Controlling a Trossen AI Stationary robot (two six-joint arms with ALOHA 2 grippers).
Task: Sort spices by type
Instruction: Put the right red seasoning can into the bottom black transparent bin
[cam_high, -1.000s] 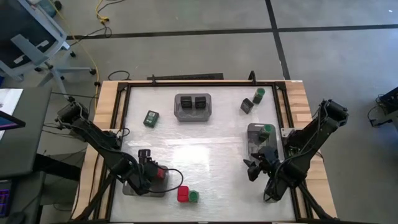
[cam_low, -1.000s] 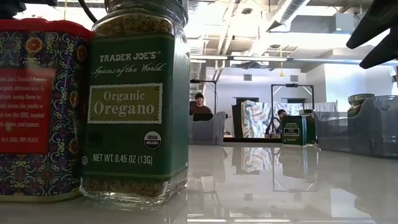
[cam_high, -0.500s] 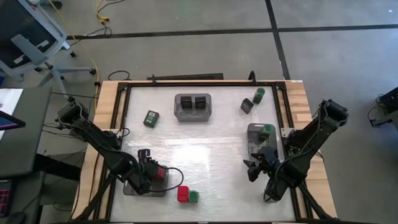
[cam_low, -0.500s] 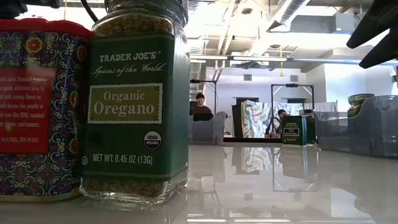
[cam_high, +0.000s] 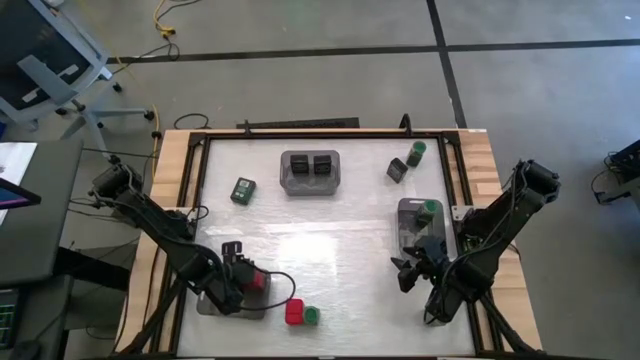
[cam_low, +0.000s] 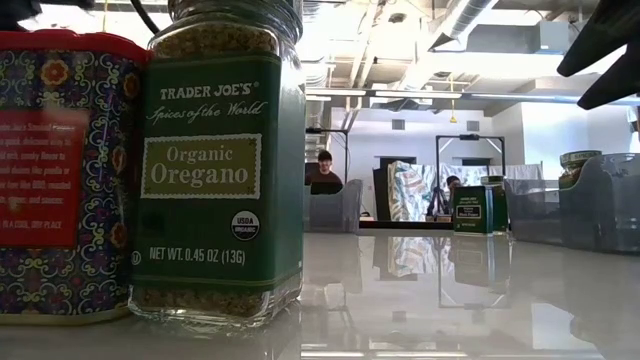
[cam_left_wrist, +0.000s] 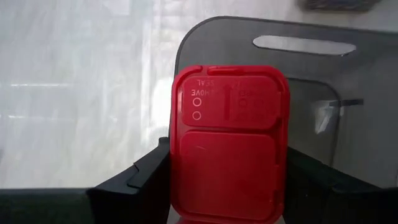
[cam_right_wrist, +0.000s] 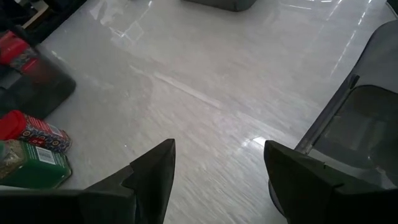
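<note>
The green jar (cam_low: 218, 165) at the table's six o'clock edge read "TRADER JOE'S", "Spices of the World", "Organic Oregano", a "USDA ORGANIC" seal and "NET WT. 0.45 OZ (13G)". The red tin (cam_low: 60, 180) at its nine o'clock carried print too small to read. The red lid (cam_left_wrist: 227, 140) bore raised letters, upside down, too faint to make out.

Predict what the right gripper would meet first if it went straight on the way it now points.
Probably bare table: the open right gripper points down across it, and nothing stands between its fingers. The tray lies just aside.
</note>
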